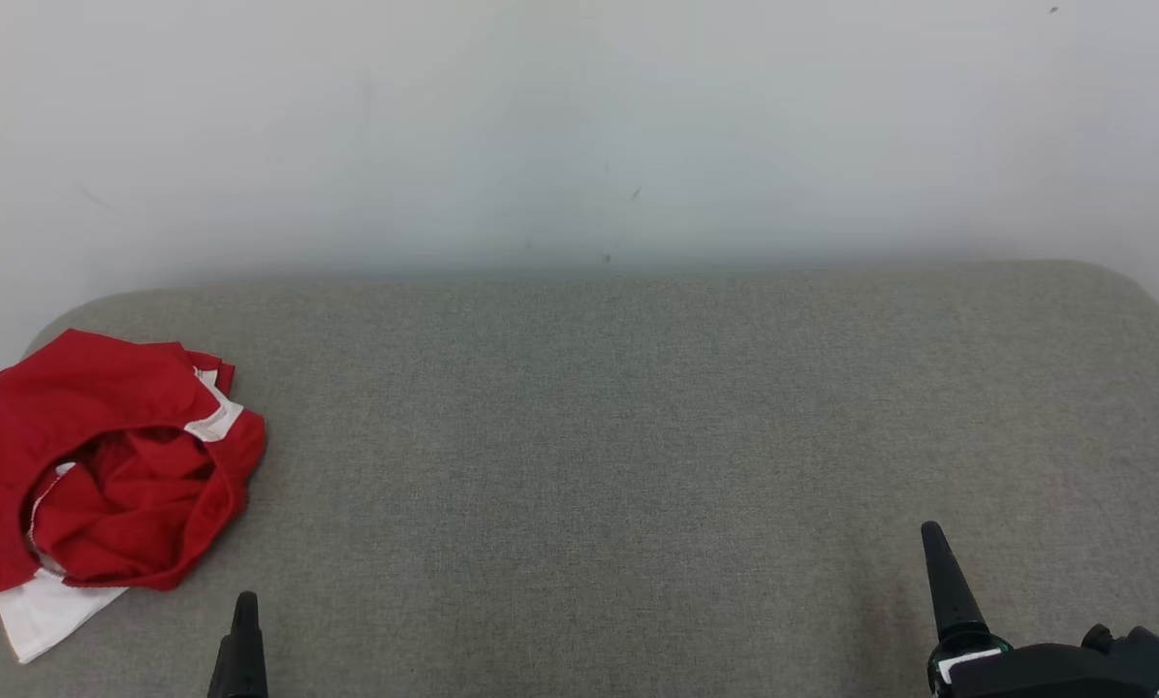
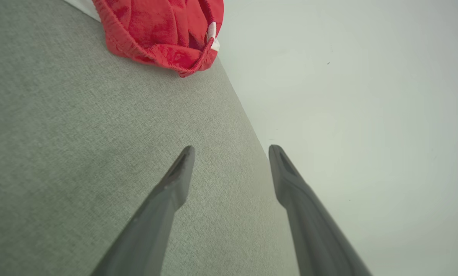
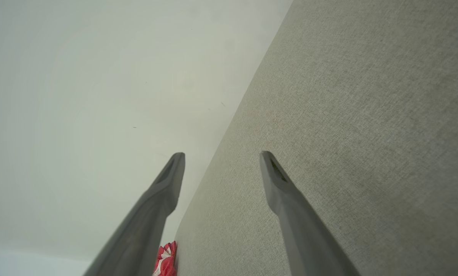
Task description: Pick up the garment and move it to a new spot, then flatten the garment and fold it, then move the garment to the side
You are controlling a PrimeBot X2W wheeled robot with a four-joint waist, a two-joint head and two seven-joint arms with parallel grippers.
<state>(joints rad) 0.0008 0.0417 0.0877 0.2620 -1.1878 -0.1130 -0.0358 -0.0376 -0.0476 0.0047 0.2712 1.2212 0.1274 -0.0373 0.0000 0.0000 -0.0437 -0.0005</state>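
a crumpled red garment (image 1: 105, 456) with white trim lies bunched at nine o'clock on the round-cornered table (image 1: 618, 436), whose top is grey woven cloth. at seven o'clock the left end effector (image 2: 232, 150) spreads its tapered dark fingers wide, holding nothing. at five o'clock the right end effector (image 3: 222, 154) does likewise.

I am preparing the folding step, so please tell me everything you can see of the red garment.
The garment is red with white trim bands, and a white part sticks out at its near edge. It looks like soft cloth with a stitched hem. It lies crumpled in a heap, unfolded, at the left end of the grey fabric surface, resting on it; the open left end effector is apart from it.
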